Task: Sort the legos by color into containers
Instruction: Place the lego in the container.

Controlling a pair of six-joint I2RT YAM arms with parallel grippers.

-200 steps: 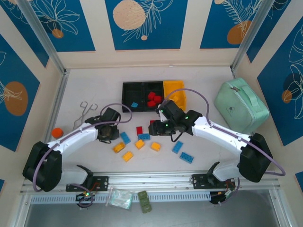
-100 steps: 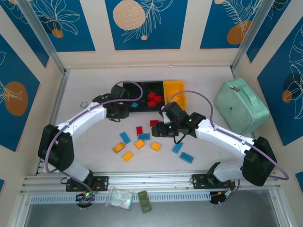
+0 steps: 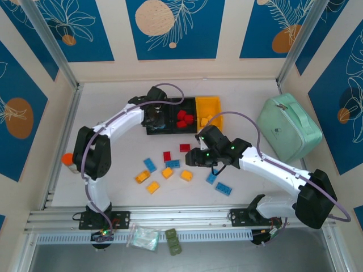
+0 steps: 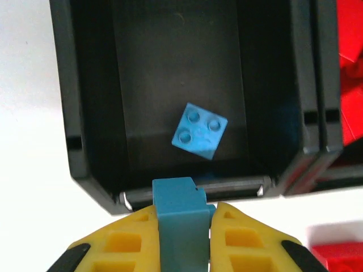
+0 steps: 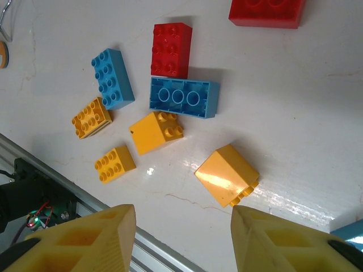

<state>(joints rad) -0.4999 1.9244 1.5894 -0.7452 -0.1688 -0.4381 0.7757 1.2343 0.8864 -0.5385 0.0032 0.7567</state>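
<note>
My left gripper [image 3: 154,118] is shut on a light blue brick [image 4: 180,226] and hangs at the near rim of the left black bin [image 4: 85,113]. One light blue brick [image 4: 198,131] lies inside that bin. The middle black bin [image 3: 173,103] holds red bricks [image 3: 184,118], and the yellow bin [image 3: 208,105] holds yellow ones. My right gripper [image 5: 184,226] is open above the loose bricks, just short of a yellow brick [image 5: 227,174]. Red [image 5: 171,50], blue [image 5: 184,97] and yellow [image 5: 156,131] bricks lie scattered on the table.
A mint-green case [image 3: 289,127] stands at the right. An orange-capped jar [image 3: 68,159] sits by the left wall. Olive-green blocks [image 3: 173,241] and a plastic bag [image 3: 142,236] lie below the front rail. Two more blue bricks [image 3: 223,188] lie under the right arm.
My left arm has swung from the table's left side up to the left black bin, carrying the blue brick. My right gripper has drifted slightly down over the loose bricks.
</note>
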